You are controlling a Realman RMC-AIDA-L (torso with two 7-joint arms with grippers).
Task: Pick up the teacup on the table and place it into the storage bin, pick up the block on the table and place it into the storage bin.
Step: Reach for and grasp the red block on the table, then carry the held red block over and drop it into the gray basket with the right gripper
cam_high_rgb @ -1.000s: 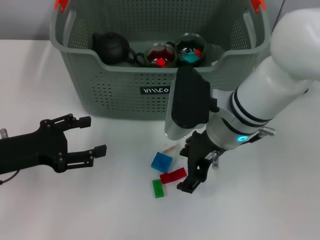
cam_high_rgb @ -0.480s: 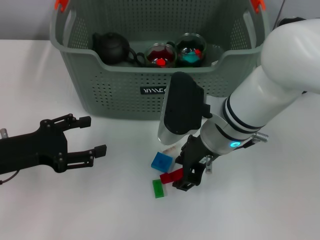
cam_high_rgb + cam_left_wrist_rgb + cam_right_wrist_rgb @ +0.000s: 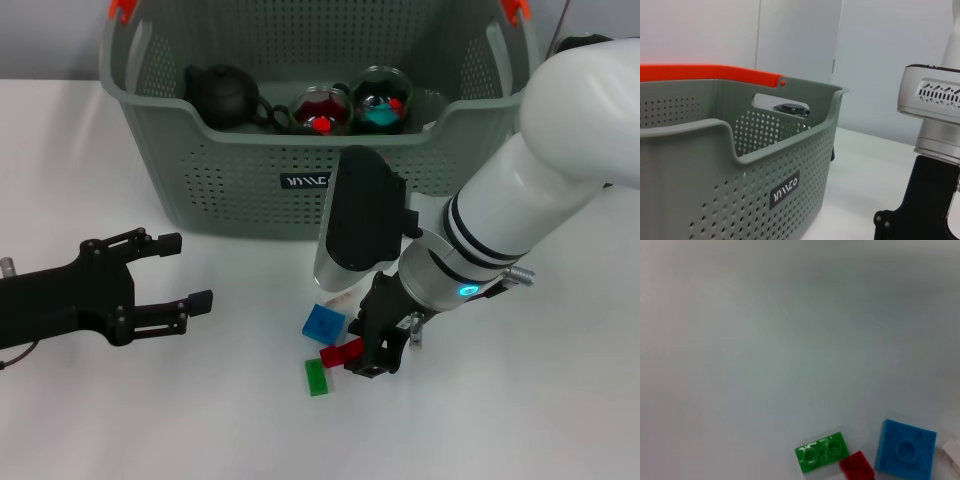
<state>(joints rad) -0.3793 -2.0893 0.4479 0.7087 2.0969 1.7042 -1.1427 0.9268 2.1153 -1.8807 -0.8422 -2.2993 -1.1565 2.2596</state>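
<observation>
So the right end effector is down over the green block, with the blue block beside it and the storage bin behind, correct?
Not quite. The right end effector is down over the red block, not the green block, which lies just past it. The head view shows this. The blue block is beside it and the storage bin behind, as you said.

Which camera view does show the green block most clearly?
The right wrist view shows the green block best: it is close, unobstructed, with its studs visible, beside the red block and blue block. The head view shows it smaller, on the table by the right gripper. The left wrist view does not show it.
</observation>
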